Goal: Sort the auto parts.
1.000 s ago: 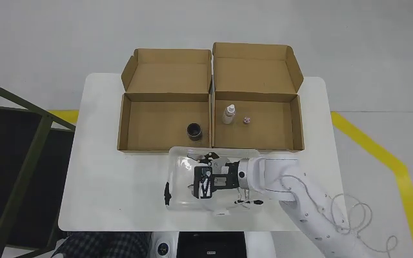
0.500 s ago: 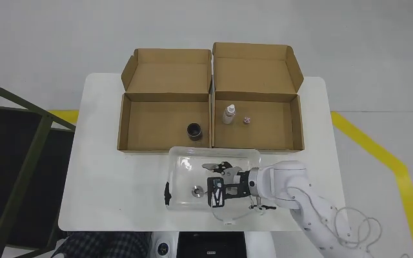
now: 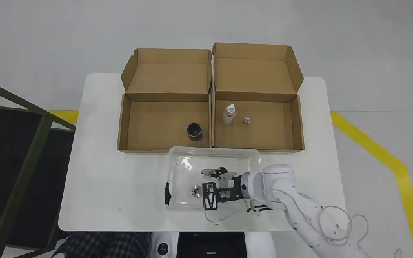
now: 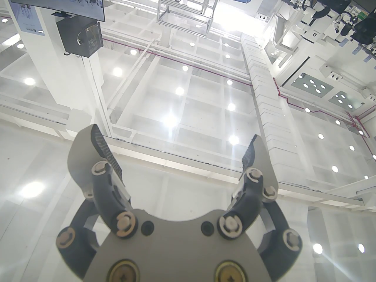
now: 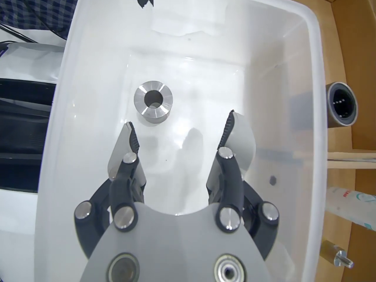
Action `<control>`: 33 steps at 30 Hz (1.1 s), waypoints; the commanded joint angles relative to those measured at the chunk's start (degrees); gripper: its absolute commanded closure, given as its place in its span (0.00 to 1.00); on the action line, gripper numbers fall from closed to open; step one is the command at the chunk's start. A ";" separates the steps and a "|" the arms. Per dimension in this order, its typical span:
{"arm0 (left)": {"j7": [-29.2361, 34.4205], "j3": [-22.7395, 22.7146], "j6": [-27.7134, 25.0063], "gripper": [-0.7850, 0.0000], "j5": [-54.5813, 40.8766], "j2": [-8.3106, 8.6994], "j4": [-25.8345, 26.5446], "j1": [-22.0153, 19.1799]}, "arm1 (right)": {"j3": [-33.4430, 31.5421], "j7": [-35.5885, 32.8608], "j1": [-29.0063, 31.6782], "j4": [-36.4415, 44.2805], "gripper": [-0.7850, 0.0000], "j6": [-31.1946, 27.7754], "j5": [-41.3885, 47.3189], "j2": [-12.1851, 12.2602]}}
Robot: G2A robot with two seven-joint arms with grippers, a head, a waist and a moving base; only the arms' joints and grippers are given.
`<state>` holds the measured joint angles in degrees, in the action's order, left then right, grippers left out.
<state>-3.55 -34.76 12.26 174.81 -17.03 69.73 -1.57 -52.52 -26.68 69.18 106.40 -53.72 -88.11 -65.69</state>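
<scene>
Pick step: R claw (image 5: 179, 121), spread, nr silver metal bushing (image 5: 153, 101) in white plastic bin (image 5: 317, 60); next: advance & close.

The robot's white, rounded right arm (image 3: 287, 186) trails a looped pale cable (image 3: 339, 219); right gripper (image 5: 179, 123) and left gripper (image 4: 174, 134) share grey plates (image 5: 182, 251), black linkages (image 5: 230, 174), silver screws (image 5: 227, 215) and ribbed, curved metal fingers (image 5: 241, 139)

Open left brown cardboard box (image 3: 122, 122) and open right brown cardboard box (image 3: 279, 132) sat side by side at the far side of the white tabletop (image 3: 103, 168). Clear plastic bin (image 3: 213, 150) stood in front of them. Silver metal ring bushing (image 5: 153, 101) lay in the bin, near the right end effector (image 5: 179, 132). Dark cylindrical bearing (image 3: 195, 131) was in the left box, small white bottle (image 3: 228, 114) in the right.
</scene>
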 commanded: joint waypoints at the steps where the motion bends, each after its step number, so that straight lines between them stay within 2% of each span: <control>1: 0.00 0.00 0.00 0.00 0.00 0.00 0.00 0.00 | 0.96 0.41 -0.41 -0.76 0.30 0.53 -0.25 -0.16; 11: 0.00 0.00 0.00 0.00 0.00 0.00 0.00 0.00 | 5.58 1.30 -3.11 -4.05 0.34 2.53 -0.37 -1.24; 15: 0.00 0.00 0.00 0.00 0.00 0.00 0.00 0.00 | 6.85 1.41 -4.03 -5.51 0.40 3.28 -0.16 -1.63; 17: 0.00 0.00 0.00 0.00 0.00 0.00 0.00 0.00 | 7.04 1.46 -4.30 -6.27 0.50 3.53 -0.03 -1.70; 22: 0.00 0.00 0.00 0.00 0.00 0.00 0.00 0.00 | 7.60 1.70 -4.72 -7.49 0.55 3.57 -0.05 -1.81; 24: 0.00 0.00 0.00 0.00 0.00 0.00 0.00 0.00 | 7.81 1.81 -4.91 -7.70 0.62 3.64 0.09 -1.87; 27: 0.00 0.00 0.00 0.00 0.00 0.00 0.00 0.00 | 8.05 1.82 -5.18 -7.73 0.84 3.58 0.29 -1.93; 30: 0.00 0.00 0.00 0.00 0.00 0.00 0.00 0.00 | 8.16 1.85 -5.38 -7.60 1.00 3.46 0.37 -1.95; 33: 0.00 0.00 0.00 0.00 0.00 0.00 0.00 0.00 | 7.97 2.02 -5.42 -7.07 1.00 3.34 0.59 -1.88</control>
<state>-3.55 -34.76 12.26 174.81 -17.03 69.73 -1.57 -44.43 -24.77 63.74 99.10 -50.34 -87.64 -67.60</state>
